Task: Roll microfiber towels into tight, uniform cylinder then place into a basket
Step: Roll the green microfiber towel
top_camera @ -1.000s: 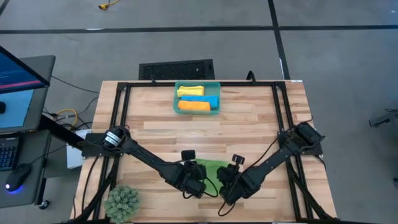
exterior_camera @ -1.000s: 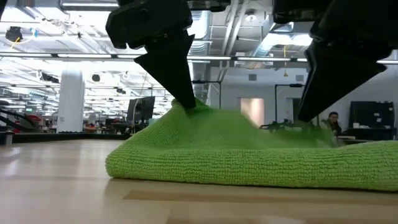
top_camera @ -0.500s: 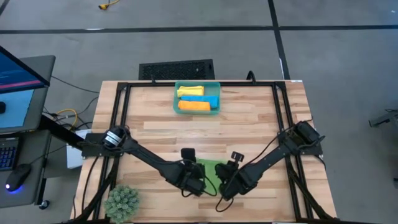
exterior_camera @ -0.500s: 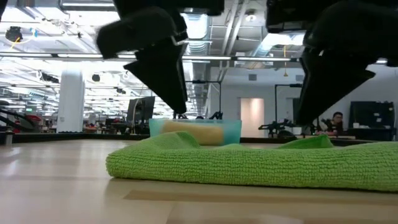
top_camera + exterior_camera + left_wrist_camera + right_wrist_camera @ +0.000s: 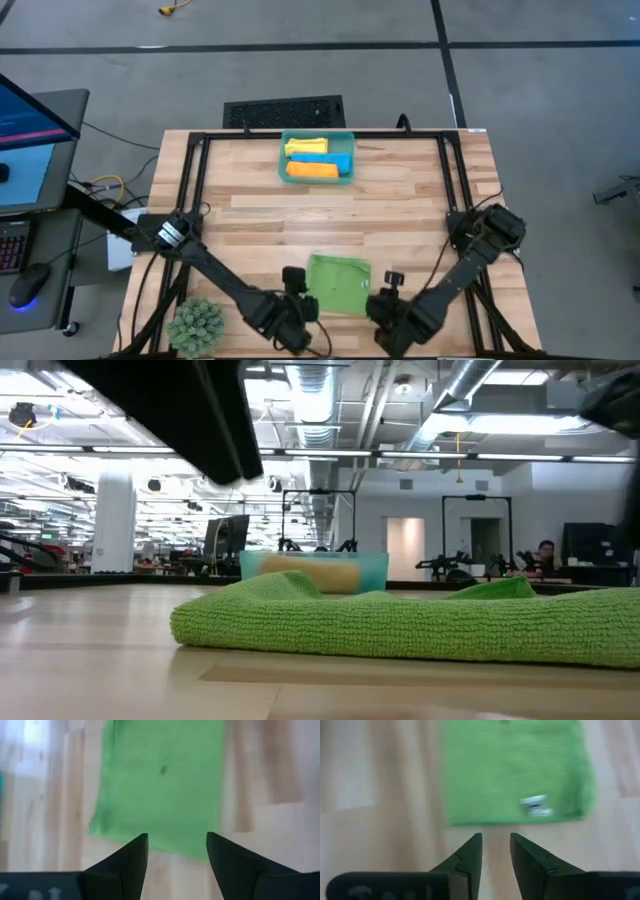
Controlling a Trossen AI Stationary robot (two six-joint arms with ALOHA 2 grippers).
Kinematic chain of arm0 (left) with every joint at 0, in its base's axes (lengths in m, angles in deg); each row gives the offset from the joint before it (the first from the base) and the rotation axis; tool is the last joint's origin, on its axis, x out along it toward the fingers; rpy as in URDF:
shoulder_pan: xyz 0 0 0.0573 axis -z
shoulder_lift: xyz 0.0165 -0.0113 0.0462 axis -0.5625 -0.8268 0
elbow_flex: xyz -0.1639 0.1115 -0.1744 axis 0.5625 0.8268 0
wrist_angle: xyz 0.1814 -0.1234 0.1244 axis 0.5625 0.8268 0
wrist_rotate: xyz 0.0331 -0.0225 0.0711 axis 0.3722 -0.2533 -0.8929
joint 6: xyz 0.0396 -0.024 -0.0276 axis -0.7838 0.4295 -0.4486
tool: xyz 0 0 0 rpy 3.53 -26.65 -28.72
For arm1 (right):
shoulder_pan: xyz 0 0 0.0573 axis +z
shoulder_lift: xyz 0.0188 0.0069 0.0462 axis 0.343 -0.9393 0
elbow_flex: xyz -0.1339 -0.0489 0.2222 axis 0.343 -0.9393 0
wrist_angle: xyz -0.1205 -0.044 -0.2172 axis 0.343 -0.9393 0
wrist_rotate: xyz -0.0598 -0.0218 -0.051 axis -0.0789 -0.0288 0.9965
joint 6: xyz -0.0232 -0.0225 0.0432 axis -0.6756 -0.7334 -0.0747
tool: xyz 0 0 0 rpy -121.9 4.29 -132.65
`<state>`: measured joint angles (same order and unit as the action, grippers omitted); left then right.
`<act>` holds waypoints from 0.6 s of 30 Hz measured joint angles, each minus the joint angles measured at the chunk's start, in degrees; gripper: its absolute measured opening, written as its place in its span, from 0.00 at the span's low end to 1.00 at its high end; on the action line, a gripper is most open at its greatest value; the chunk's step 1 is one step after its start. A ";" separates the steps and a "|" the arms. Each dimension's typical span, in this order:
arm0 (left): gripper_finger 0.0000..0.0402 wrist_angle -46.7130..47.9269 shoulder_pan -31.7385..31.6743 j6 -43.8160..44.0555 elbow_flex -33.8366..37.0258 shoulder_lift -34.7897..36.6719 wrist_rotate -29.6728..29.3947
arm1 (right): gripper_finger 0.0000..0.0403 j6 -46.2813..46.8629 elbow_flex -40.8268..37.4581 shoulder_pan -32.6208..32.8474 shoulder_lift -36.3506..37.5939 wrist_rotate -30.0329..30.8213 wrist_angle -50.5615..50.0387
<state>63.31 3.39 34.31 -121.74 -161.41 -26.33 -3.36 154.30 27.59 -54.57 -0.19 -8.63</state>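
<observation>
Three rolled towels, yellow (image 5: 305,147), blue (image 5: 328,159) and orange (image 5: 312,171), are seen already packed in the basket (image 5: 284,157) at the upper centre of the high view. The green towel (image 5: 338,283) is left lying flat and unrolled on the bench (image 5: 400,205) at lower centre. The left pincer (image 5: 177,851) is held wide and empty just short of the towel's near edge; the right pincer (image 5: 495,851) is held narrow, gripping nothing. One towel is judged still to be rolled and placed
</observation>
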 joint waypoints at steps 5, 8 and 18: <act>0.48 -5.40 3.58 -0.85 -1.49 0.00 -0.74 | 0.31 -0.02 0.00 4.42 0.00 0.02 5.05; 0.48 -8.05 5.07 -2.82 -1.49 0.00 -1.45 | 0.30 -0.02 0.00 6.25 0.00 0.14 8.10; 0.48 -14.85 5.50 -2.16 5.30 0.00 -3.60 | 0.31 -11.06 0.00 9.48 0.00 6.45 20.29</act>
<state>48.46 8.89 32.15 -116.44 -161.41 -29.93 -14.43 154.30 37.07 -54.57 6.25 11.66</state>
